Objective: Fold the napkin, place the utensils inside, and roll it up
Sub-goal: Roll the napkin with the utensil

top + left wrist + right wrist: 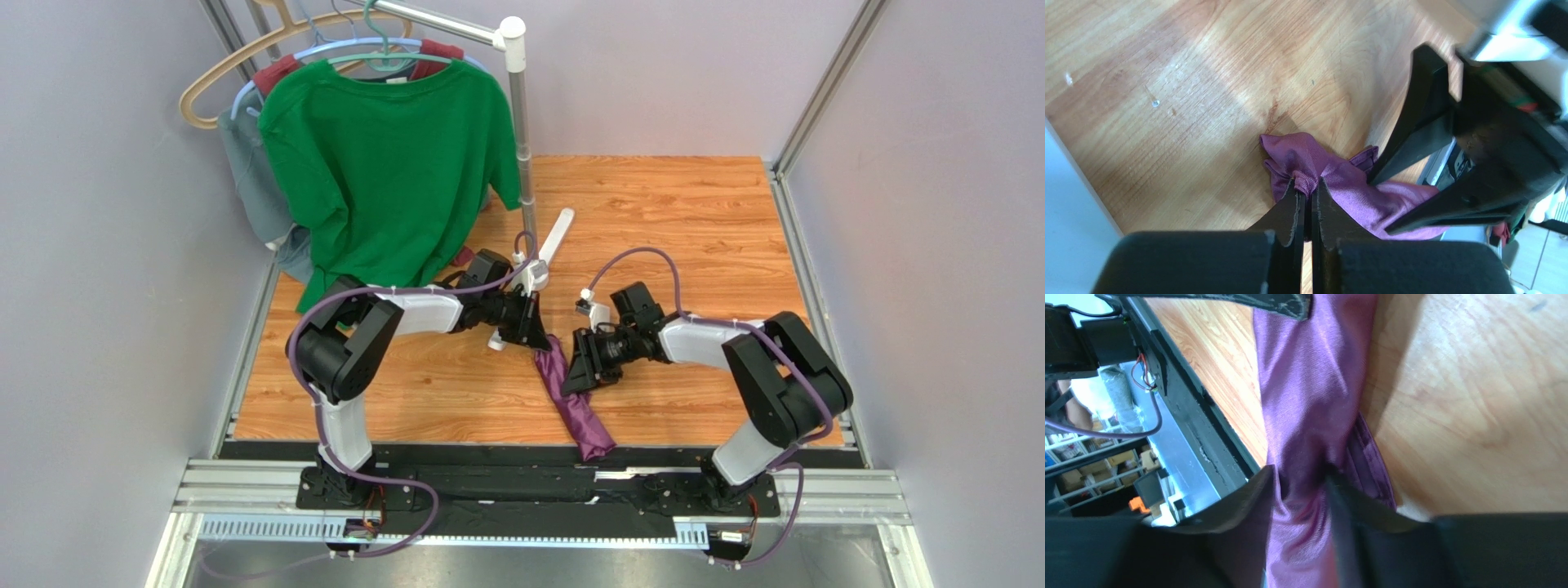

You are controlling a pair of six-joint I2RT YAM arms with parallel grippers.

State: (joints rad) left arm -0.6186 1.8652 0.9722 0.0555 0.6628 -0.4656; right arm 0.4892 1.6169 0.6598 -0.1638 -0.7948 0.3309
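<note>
The purple napkin (574, 404) is bunched into a narrow strip that runs from between the two grippers down to the table's near edge. My left gripper (537, 333) is shut on its upper tip; the left wrist view shows the jaws pinching a hem of the napkin (1333, 180). My right gripper (581, 365) is partly open round the strip a little lower, and the cloth (1306, 410) passes between its fingers in the right wrist view. The spoon is not in view.
A green T-shirt (386, 165) hangs on a rack with a steel pole (520, 129) at the back left, with other garments behind it. A white bar (552, 241) lies by the pole's foot. The black base rail (540, 472) borders the wooden table (711, 221).
</note>
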